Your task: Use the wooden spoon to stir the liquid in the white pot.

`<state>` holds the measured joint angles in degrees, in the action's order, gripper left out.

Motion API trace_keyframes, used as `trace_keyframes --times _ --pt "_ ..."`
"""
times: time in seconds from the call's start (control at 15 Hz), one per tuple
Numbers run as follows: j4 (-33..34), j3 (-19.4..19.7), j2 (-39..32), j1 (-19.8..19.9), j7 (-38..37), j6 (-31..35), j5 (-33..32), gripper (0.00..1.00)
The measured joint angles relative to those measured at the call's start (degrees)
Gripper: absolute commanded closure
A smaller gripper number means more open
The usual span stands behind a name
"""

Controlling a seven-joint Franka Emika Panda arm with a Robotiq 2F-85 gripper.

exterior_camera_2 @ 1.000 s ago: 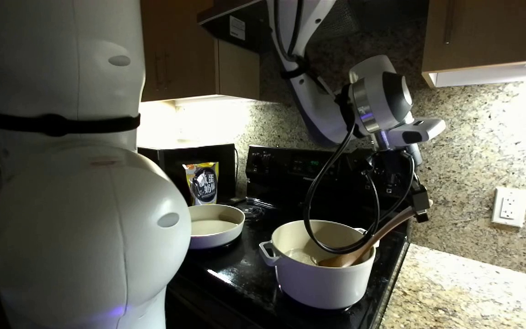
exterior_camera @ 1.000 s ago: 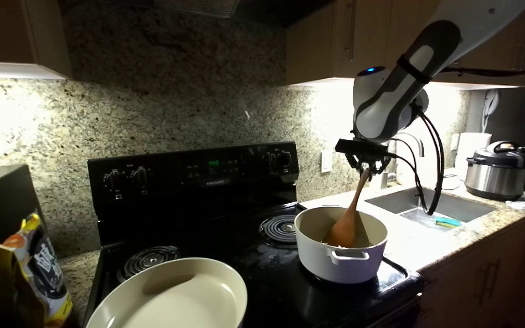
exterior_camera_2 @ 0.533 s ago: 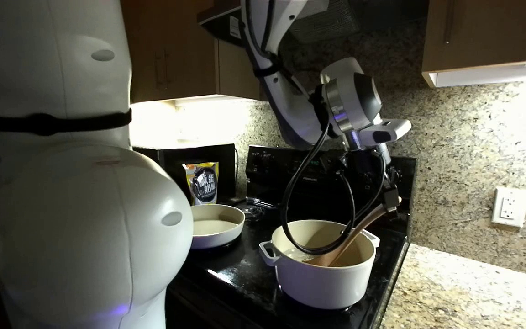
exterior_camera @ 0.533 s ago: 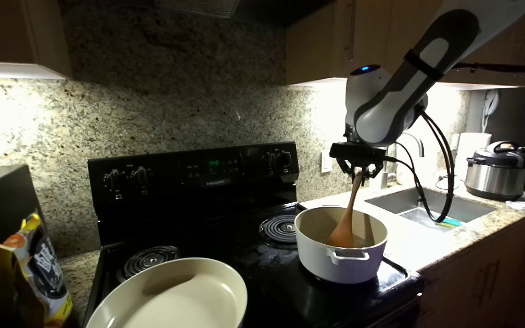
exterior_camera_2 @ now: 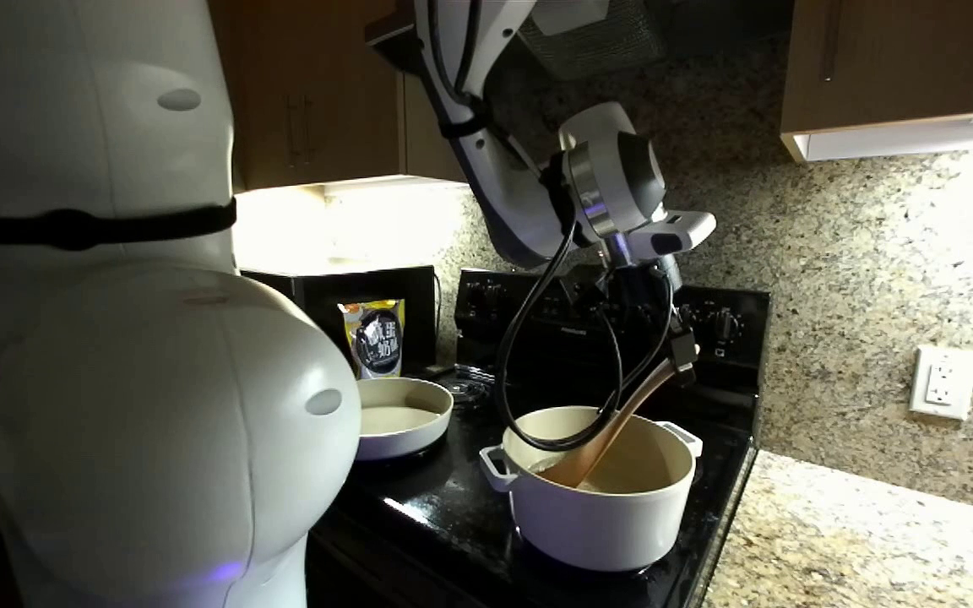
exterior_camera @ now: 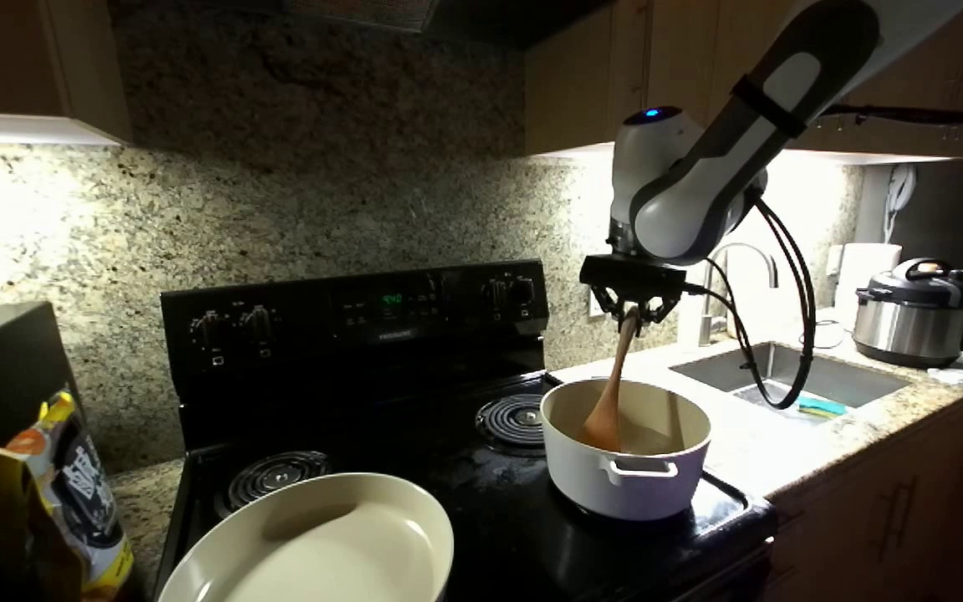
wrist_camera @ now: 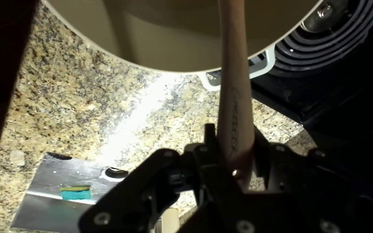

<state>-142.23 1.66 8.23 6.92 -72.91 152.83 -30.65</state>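
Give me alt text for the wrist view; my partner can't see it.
The fingers grip the wooden spoon by its handle, which crosses the rim of the white pot and leaves the frame at the top, bowl end unseen. Lower left, a sponge lies in a metal sink; upper right is a coil burner.

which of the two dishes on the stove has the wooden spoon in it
The deep white pot: the wooden spoon, held in the gripper, reaches down into it. No spoon shows in the shallow dish.
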Motion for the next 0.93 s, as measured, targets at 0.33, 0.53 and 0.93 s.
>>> trace_keyframes --times 0.33,0.53,0.93 --pt "1.04 1.39 0.0 2.0 0.0 0.0 1.77 0.93" --pt "1.0 2.34 0.17 3.63 0.0 0.0 1.77 0.93" --pt "-2.34 2.13 3.29 4.57 0.49 -0.01 1.3 0.93"
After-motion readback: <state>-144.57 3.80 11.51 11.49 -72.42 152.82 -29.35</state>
